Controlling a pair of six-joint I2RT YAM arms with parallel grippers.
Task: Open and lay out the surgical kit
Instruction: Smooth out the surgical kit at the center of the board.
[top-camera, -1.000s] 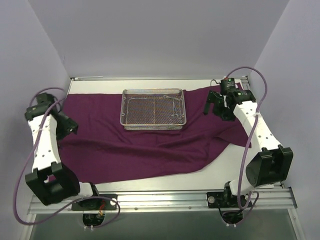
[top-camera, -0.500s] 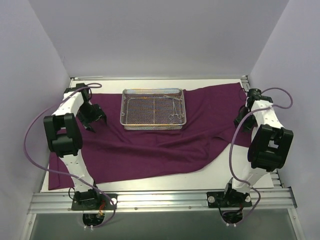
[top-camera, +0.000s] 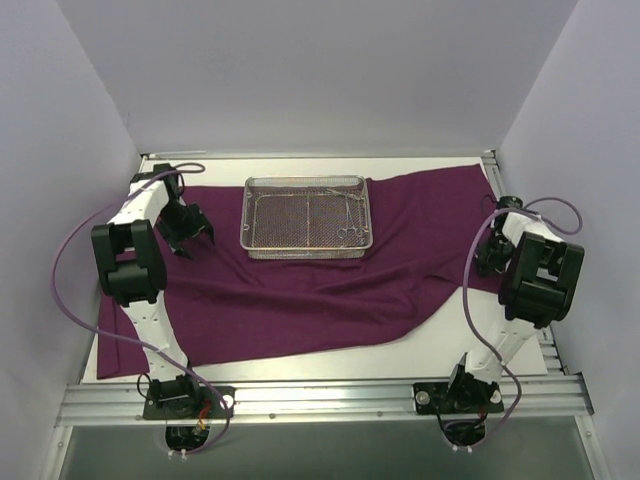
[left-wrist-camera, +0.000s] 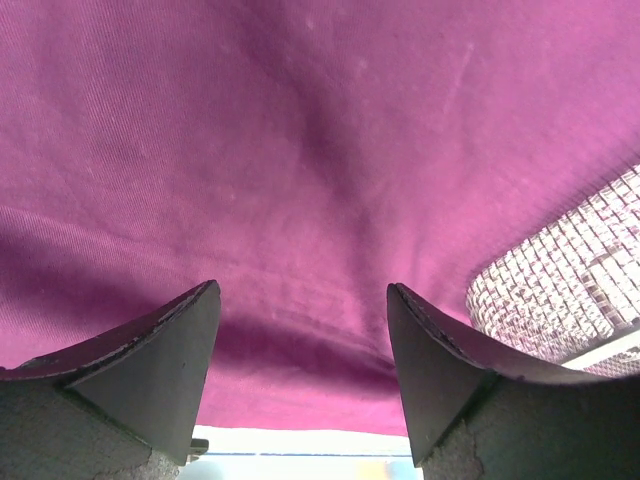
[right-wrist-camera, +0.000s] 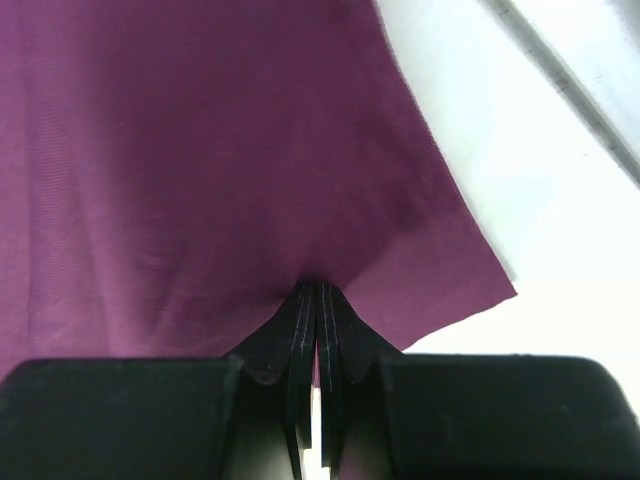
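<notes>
The purple cloth wrap (top-camera: 330, 290) is lying spread across the table (top-camera: 450, 340), carrying the mesh tray (top-camera: 306, 217) and its instruments (top-camera: 347, 215). Only the right wrist view is showing the right gripper (right-wrist-camera: 317, 290) pinching the cloth's edge. The left gripper (left-wrist-camera: 300, 300) is gaping wide over the cloth.

Cloth wrap (top-camera: 300, 290): deep plum purple, plain, fine diagonal weave close up, brighter magenta in left wrist view; wire-mesh tray (top-camera: 306, 254): silver, regular grid of small squares; instruments (top-camera: 347, 215) inside: thin, silver; table (top-camera: 450, 340): white; left gripper (left-wrist-camera: 302, 287) fingers (left-wrist-camera: 150, 370): dark grey, scuffed pale along edges; right gripper (right-wrist-camera: 318, 290): black; cables (top-camera: 53, 285): pale lilac; arm links (top-camera: 152, 325): white, black joints.
</notes>
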